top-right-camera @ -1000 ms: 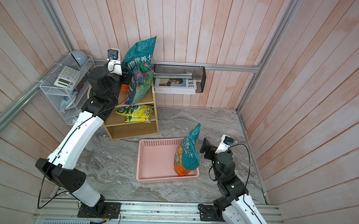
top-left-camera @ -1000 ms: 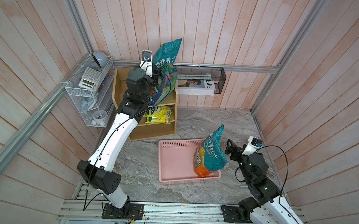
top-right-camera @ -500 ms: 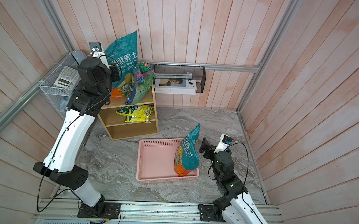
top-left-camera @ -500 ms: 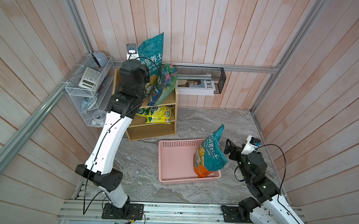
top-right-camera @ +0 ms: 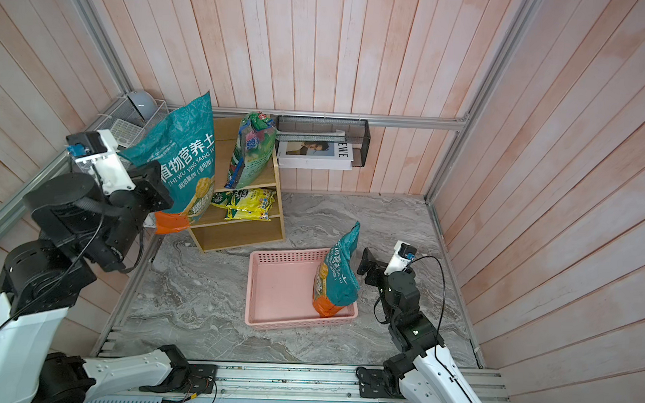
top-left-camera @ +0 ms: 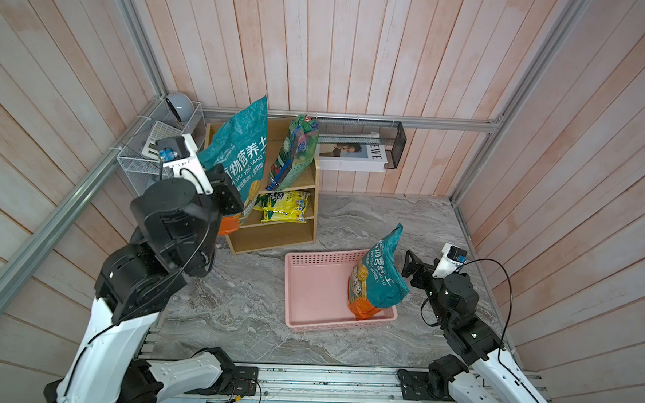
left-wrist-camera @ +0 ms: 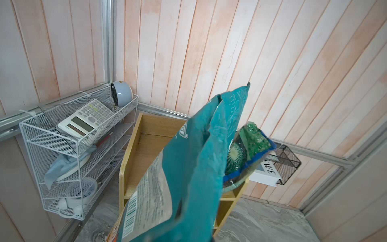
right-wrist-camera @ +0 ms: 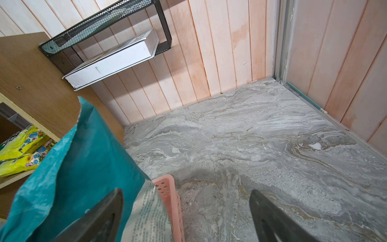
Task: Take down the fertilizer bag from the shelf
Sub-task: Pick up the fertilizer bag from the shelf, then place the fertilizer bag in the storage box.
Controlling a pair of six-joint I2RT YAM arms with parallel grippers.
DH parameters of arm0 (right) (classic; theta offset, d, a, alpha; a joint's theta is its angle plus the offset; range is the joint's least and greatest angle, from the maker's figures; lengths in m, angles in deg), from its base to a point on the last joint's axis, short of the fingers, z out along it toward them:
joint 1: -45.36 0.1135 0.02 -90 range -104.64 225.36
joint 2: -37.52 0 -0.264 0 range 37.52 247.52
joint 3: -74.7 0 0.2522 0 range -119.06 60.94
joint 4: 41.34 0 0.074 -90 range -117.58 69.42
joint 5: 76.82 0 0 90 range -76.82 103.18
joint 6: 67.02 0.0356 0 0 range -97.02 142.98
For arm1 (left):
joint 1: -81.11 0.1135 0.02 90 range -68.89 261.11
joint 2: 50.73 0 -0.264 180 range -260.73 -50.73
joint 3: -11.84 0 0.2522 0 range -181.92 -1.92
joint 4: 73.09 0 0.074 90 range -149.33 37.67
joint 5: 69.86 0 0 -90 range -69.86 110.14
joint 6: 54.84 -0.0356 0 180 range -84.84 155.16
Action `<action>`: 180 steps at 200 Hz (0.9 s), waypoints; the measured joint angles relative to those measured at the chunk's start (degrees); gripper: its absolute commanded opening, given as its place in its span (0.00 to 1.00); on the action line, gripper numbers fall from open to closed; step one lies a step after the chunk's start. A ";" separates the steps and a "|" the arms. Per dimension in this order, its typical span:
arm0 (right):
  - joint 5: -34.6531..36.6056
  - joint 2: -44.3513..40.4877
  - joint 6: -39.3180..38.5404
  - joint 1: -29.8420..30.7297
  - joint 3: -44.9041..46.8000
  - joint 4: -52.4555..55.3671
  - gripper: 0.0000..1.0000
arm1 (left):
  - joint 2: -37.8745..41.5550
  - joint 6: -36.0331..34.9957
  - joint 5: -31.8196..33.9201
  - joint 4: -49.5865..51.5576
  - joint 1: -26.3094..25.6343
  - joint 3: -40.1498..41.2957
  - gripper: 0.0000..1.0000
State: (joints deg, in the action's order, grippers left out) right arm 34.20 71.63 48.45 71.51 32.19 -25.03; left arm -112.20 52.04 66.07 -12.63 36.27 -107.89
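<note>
The left gripper [top-right-camera: 155, 192] is pinched tight on the big teal fertilizer bag with the orange bottom [top-right-camera: 187, 150], gripping it low on its side edge. The bag is up in the air, nearly upright, in front of the left side of the light tan wooden three-tier shelf [top-left-camera: 271, 241]. Whether it brushes the side panel, I can't tell. In the left wrist view the bag [left-wrist-camera: 188, 178] fills the foreground, with the shelf's top tier behind it.

On that top tier a green patterned bag [top-left-camera: 293, 151] stands leaning, and flat yellow packets [top-left-camera: 284, 206] lie on the middle tier.

Over on the grey marbled floor [top-left-camera: 369, 220], a pink perforated plastic basket [top-left-camera: 316, 285] holds a second teal bag [top-left-camera: 375, 277], standing against its right wall. The right gripper [top-left-camera: 410, 263] sits just beside that bag, jaws spread wide apart. The right wrist view shows one finger [right-wrist-camera: 100, 215] by the bag and basket rim, and the other over bare floor.
</note>
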 measured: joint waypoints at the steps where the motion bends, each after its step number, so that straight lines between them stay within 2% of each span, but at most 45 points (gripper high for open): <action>1: -0.04 0.00 0.00 0.00 0.00 0.00 0.98 | 0.22 0.07 0.24 -0.07 -0.28 0.31 0.00; 21: -0.20 0.02 0.00 0.00 0.00 0.02 0.98 | 4.04 1.46 7.85 -1.31 -7.65 6.45 0.00; 48: -0.31 0.02 0.00 0.00 0.00 0.02 0.98 | 2.54 1.79 17.29 -2.89 -16.79 11.26 0.00; 80: -0.31 0.02 0.00 0.00 0.00 0.02 0.98 | -1.55 -1.57 28.81 -15.08 -27.50 18.25 0.00; 110: -0.31 0.02 0.00 0.00 0.00 0.02 0.98 | -9.46 -15.41 38.12 -38.97 -35.17 21.66 0.00; 139: -0.31 -0.04 0.00 0.02 0.00 0.00 0.98 | -19.63 -29.14 41.94 -62.66 -38.25 22.86 0.00; 167: -0.28 -0.55 0.02 0.02 0.00 0.04 0.98 | -30.64 -51.78 43.71 -93.15 -39.50 23.61 0.00; 180: -0.28 -1.14 0.02 0.02 0.00 0.04 0.98 | -35.95 -61.27 43.71 -103.34 -39.80 21.70 0.00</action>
State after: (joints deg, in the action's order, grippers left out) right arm 33.92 70.49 48.48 71.54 32.19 -24.99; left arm -148.16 -9.22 109.78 -115.97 -3.53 -86.19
